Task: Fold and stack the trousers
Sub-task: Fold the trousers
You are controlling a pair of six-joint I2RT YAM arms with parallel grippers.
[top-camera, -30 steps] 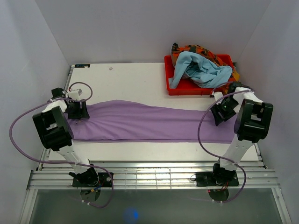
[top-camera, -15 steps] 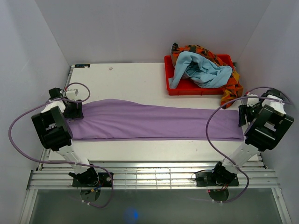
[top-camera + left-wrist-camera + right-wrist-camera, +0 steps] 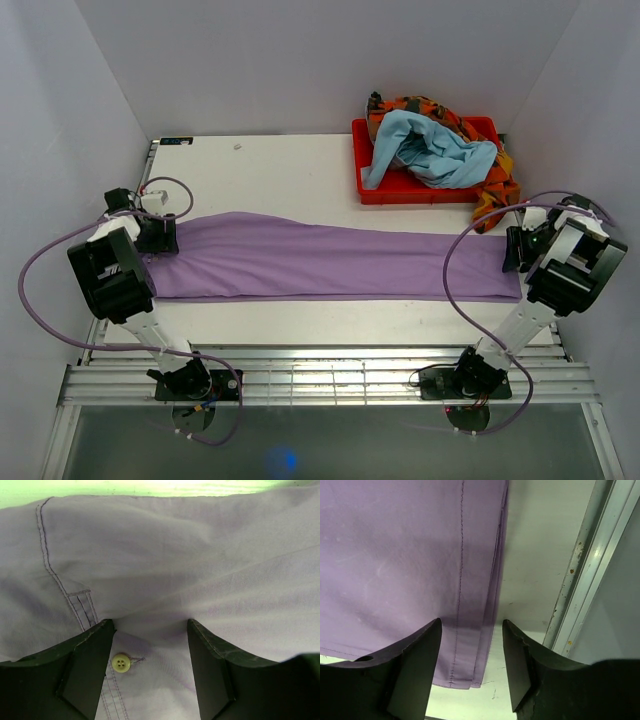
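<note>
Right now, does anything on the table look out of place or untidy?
Yes. At the far right, an orange patterned cloth spills over the right rim of the red bin and hangs down toward the table. A blue cloth is heaped on top. The trousers lie flat and straight.

We see one pair of plain lilac trousers (image 3: pixel 330 262) lying flat and smooth on the white table (image 3: pixel 280 180), drawn out into a long narrow band from 9 o'clock to 3 o'clock. The band is broader toward 9 o'clock, where a close view shows double-stitched seams and a small pale button (image 3: pixel 121 662). At 3 o'clock the stitched hem (image 3: pixel 480 605) lies in stacked layers, edges nearly flush, near the table's side.
</note>
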